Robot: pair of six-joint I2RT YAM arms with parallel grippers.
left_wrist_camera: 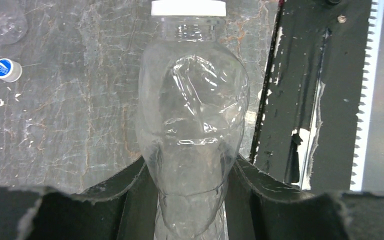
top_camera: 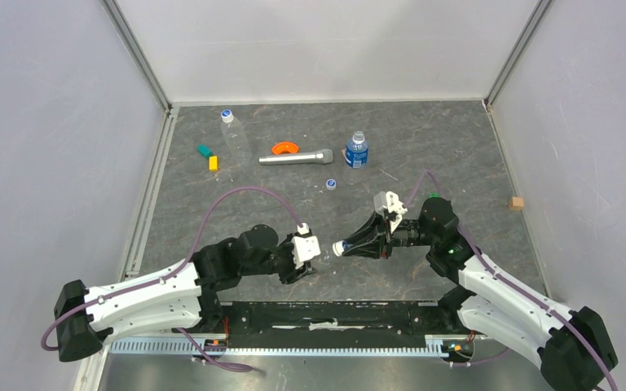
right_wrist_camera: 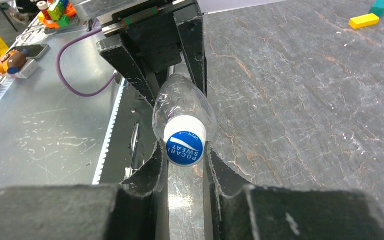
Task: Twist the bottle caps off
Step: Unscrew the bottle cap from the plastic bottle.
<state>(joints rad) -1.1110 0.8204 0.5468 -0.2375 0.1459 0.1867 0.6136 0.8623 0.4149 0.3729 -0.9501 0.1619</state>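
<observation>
1. The held bottle [left_wrist_camera: 192, 115] hangs tilted above the near-centre table [top_camera: 424, 147], long axis left-right, neck pointing right.
2. The left gripper [top_camera: 310, 254] is clamped round its body. The right gripper [top_camera: 350, 244] is closed on its cap [right_wrist_camera: 185, 148], meeting it end-on along the same axis.
3. The cap looks seated on the neck, so the twist has to run about that axis.
4. A loose cap [top_camera: 331, 184] lies just beyond. The labelled bottle [top_camera: 356, 151] stands far centre, uncapped. The second clear bottle [top_camera: 232, 134] lies far left, capped.
5. The silver cylinder [top_camera: 296, 157] and orange piece [top_camera: 284, 147] sit far off. Nothing crowds the grip.
</observation>
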